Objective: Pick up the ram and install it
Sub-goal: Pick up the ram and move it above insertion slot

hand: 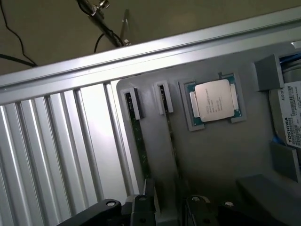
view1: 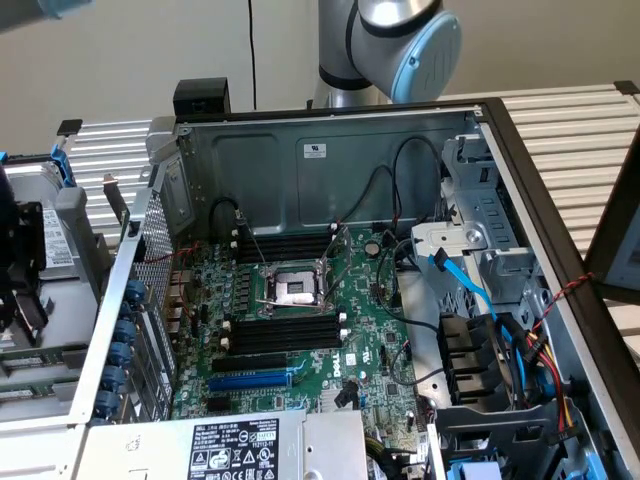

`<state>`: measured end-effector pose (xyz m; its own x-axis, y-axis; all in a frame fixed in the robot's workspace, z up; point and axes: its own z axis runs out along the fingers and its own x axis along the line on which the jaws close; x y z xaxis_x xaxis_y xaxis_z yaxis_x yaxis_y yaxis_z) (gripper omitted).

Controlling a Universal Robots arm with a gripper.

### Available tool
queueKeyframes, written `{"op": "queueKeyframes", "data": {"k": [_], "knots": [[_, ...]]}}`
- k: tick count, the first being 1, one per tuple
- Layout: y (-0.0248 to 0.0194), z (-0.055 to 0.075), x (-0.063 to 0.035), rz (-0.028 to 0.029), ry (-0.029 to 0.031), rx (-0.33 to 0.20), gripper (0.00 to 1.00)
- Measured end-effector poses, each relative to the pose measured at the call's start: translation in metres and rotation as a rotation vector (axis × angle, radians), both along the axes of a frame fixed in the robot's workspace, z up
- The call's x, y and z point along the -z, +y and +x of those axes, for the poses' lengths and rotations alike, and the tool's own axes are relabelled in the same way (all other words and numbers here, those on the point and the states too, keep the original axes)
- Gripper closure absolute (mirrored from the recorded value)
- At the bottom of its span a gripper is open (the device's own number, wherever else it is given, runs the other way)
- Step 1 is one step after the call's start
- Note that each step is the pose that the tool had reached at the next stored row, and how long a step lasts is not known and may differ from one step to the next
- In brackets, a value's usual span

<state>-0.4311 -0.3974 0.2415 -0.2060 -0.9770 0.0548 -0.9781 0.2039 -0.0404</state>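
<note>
Gripper [hand: 171, 209]: black fingers [hand: 143, 207] stand apart, nothing clamped between them. It is positioned low over a grey moulded parts tray [hand: 211, 160].

Task item: the long narrow green ram stick [hand: 172, 141] sits on edge in a tray groove. Its near end runs toward the gap between the fingers and its far end sits in a grey end holder. No contact with the fingers can be confirmed. A second green ram stick [hand: 138, 146] lies in the neighbouring groove, just beside one finger.

Further out on the same tray: a square silver-capped processor chip [hand: 214, 101] seated in its recess, and to one side of it a white-labelled hard drive [hand: 289, 113].

Surface: the tray rests on a ribbed aluminium table [hand: 56, 150], slats running away from the gripper to a plain edge rail. Beyond the rail is a tan surface with loose black cables [hand: 19, 42].

Exterior view: an open grey metal computer case [view1: 330, 160] lies on the table, right beside the tray. Its green motherboard [view1: 390, 350] is exposed and the long black memory slots [view1: 285, 330] are unfilled. The silver and blue robot arm [view1: 400, 40] rises behind the case against a plain beige wall [view1: 150, 50]
</note>
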Motion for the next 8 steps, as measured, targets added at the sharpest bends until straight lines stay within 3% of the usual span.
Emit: {"op": "queueKeyframes", "data": {"k": [3, 8], "knots": [[-0.0006, -0.0002, 0.0054, 0.0029, 0.0000, -0.033, 0.68], [-0.0008, -0.0001, 0.0080, 0.0030, 0.0003, -0.117, 0.68]]}}
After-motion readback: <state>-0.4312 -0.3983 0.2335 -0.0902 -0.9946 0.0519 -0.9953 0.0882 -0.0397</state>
